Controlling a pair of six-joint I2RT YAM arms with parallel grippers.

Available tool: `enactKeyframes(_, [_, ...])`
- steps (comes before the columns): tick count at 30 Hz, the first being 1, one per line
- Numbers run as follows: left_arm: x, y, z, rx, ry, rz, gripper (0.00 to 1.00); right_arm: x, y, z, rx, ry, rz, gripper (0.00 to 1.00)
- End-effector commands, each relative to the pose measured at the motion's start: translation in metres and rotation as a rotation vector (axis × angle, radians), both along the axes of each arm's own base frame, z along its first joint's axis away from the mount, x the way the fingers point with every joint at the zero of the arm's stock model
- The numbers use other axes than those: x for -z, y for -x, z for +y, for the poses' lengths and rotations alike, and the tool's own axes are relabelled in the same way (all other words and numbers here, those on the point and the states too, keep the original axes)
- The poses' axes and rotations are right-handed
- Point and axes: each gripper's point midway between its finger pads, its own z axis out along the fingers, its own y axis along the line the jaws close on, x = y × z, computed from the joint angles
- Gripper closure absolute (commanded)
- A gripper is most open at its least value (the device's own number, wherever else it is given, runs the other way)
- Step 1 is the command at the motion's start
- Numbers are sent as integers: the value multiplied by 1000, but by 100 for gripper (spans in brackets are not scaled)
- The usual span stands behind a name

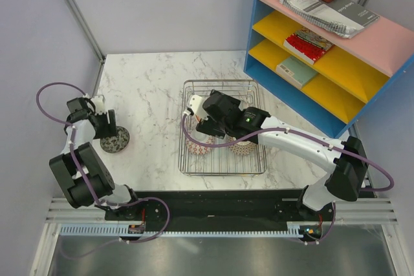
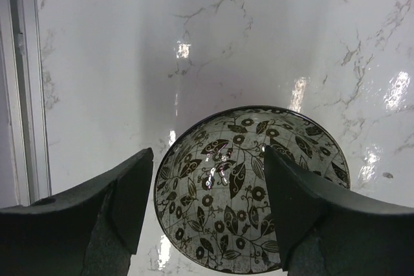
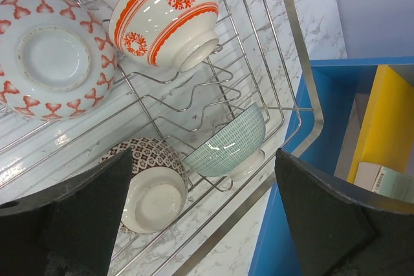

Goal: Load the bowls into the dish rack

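Note:
A grey bowl point(image 2: 249, 185) with a black leaf-and-flower pattern sits right side up on the marble table, left of the dish rack point(image 1: 223, 98). My left gripper point(image 2: 208, 159) hangs over the grey bowl point(image 1: 116, 139), open: one finger is outside the bowl's left rim, the other over its inside. In the rack point(image 3: 301, 50) lie a white bowl with red hearts point(image 3: 52, 63), an orange-and-white bowl point(image 3: 165, 17), a pale teal bowl point(image 3: 229, 143) and a brown-patterned bowl point(image 3: 152, 185). My right gripper point(image 3: 204, 218) is wide open above the rack, holding nothing.
A blue shelf unit point(image 1: 323, 50) with yellow and pink shelves holding books stands at the back right, close to the rack's right side. The table's left edge point(image 2: 26, 95) runs close beside the grey bowl.

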Motion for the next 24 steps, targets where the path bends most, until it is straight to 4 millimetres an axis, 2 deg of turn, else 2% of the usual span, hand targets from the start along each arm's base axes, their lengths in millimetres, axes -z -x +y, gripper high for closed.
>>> enactKeyframes(1, [11, -4, -1, 64, 11, 0, 29, -8, 0, -2, 7, -30, -7, 2])
enactKeyframes(3, [15, -4, 0, 63, 13, 6, 38, -9, 0, -2, 6, -34, -6, 2])
enactKeyframes(4, [21, -3, 0, 64, 20, 21, 46, -9, -1, -2, 8, -34, -8, 2])
enactKeyframes(6, [24, -4, 1, 59, 23, 25, 53, -9, -1, -1, 8, -38, -5, 2])
enactKeyframes(7, [28, -4, 0, 60, 30, 36, 61, -8, -2, -1, 8, -36, -2, 2])
enactKeyframes(12, [31, -6, 1, 55, 37, 36, 77, -9, -1, -1, 12, -43, -3, 2])
enactKeyframes(13, [32, -5, 1, 55, 39, 39, 88, -9, -1, -1, 10, -46, 0, 2])
enactKeyframes(15, [33, -6, 0, 51, 47, 37, 98, -10, -2, -1, 13, -49, -1, 2])
enactKeyframes(19, [27, -9, -7, 71, 76, 12, 98, -11, -3, -1, 19, -60, 1, 2])
enactKeyframes(22, [11, -17, -17, 113, 113, -46, 98, -11, -5, 0, 25, -77, 8, 2])
enactKeyframes(24, [-8, -23, -28, 156, 147, -102, 98, -11, -7, 0, 39, -102, 19, 2])
